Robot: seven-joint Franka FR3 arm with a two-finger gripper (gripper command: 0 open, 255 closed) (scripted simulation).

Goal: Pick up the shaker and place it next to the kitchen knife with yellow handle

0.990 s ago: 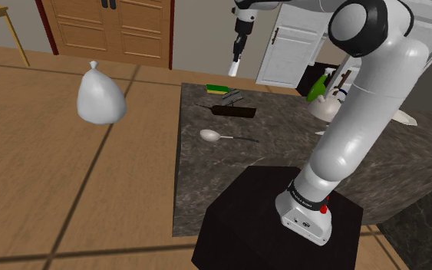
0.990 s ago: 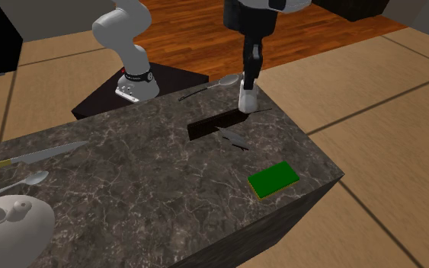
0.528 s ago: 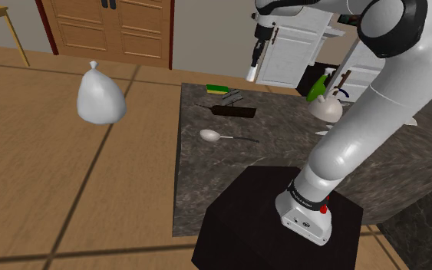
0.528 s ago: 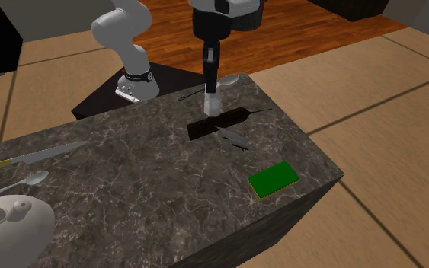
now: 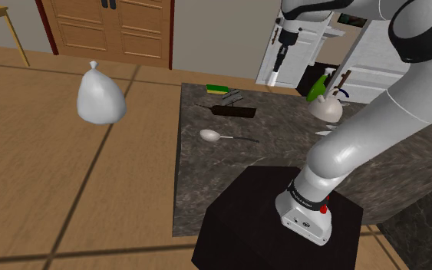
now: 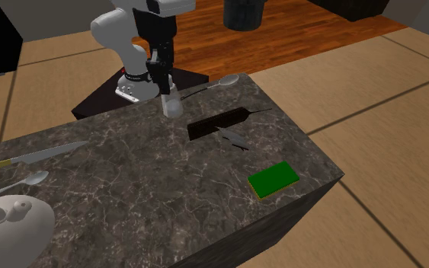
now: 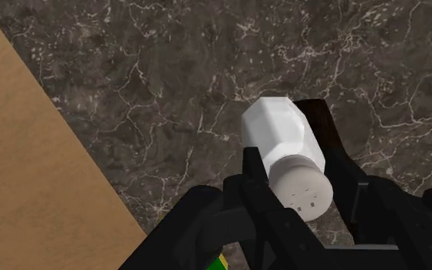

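The shaker (image 7: 280, 136), white with a perforated cap, is clasped between the two black fingers of the gripper (image 7: 288, 146). It hangs in the air above the dark marble counter (image 6: 144, 190). In the second exterior view it is over the counter's side near the stand (image 6: 94, 106), well apart from the yellow-handled knife (image 6: 33, 157) at that view's left edge.

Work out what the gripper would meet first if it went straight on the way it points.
The gripper, shut on the white shaker, points down at bare dark marbled countertop. Going straight on, the shaker's base would probably touch that countertop first; nothing else seems to lie between.
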